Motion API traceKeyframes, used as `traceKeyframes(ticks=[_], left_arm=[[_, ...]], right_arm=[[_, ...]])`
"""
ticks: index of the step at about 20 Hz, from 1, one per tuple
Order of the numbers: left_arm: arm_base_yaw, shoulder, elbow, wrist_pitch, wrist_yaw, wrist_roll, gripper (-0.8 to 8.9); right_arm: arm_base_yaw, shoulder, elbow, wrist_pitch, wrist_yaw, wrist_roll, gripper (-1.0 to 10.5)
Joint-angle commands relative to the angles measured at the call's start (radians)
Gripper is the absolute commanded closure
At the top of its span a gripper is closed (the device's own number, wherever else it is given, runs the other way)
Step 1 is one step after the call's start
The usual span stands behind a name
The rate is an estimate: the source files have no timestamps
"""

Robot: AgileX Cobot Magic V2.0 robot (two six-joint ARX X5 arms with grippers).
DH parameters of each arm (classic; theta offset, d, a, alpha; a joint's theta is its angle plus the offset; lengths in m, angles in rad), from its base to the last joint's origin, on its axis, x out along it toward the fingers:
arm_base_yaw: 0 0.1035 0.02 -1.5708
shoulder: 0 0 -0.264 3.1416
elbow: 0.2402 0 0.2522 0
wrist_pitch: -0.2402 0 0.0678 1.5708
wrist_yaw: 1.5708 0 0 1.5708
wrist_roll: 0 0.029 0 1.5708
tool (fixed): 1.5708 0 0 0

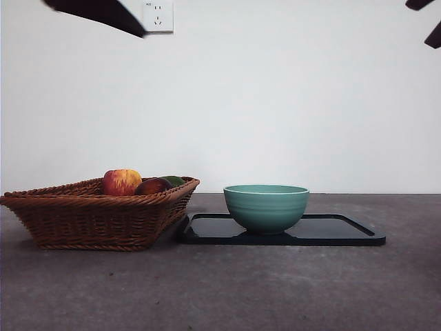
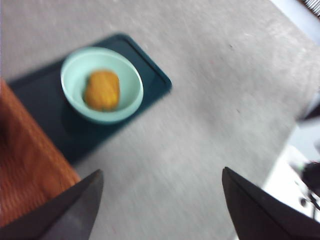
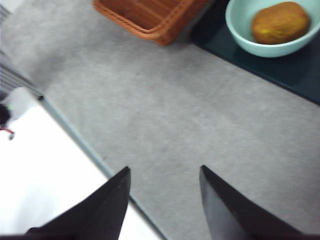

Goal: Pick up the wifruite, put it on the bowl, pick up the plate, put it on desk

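Left wrist view: the wifruite [image 2: 102,90] lies inside the bowl [image 2: 129,75], on its side, its long axis flat along the bowl floor; the frame is blurred, so nothing finer can be told. The right wrist view shows the same fruit [image 3: 280,22] resting in the teal bowl [image 3: 239,31]. In the front view the bowl [image 1: 266,207] stands upright on a black tray [image 1: 344,231] on the desk [image 1: 227,289], and its wall hides the fruit. Left gripper [image 2: 162,205]: jaws spread wide, holding nothing, above bare desk. Right gripper [image 3: 165,200]: jaws parted, holding nothing, above bare desk near the table edge. A wicker basket [image 1: 89,214] sits just beside the tray, holding a red-and-yellow apple [image 1: 122,182] and a dark red fruit [image 1: 153,186]. A wall socket [image 1: 158,15] is behind
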Motion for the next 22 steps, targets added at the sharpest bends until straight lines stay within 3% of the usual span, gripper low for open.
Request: traceKeyframes(ticks=[1, 11, 22], left_arm=[[-0.011, 0.149, 0.132, 0.006, -0.003, 0.054, 4.38], [-0.051, 0.626, 0.450, 0.061, -0.056, 0.117, 4.39], [-0.089, 0.856, 0.522, 0.146, -0.149, 0.224, 4.38]], right_arm=[[0.005, -0.009, 0.008, 0.008, -0.021, 0.004, 7.3], [0.005, -0.135, 0.008, -0.044, -0.020, 0.091, 7.3], [0.005, -0.204, 0.008, -0.113, -0.020, 0.135, 7.3]])
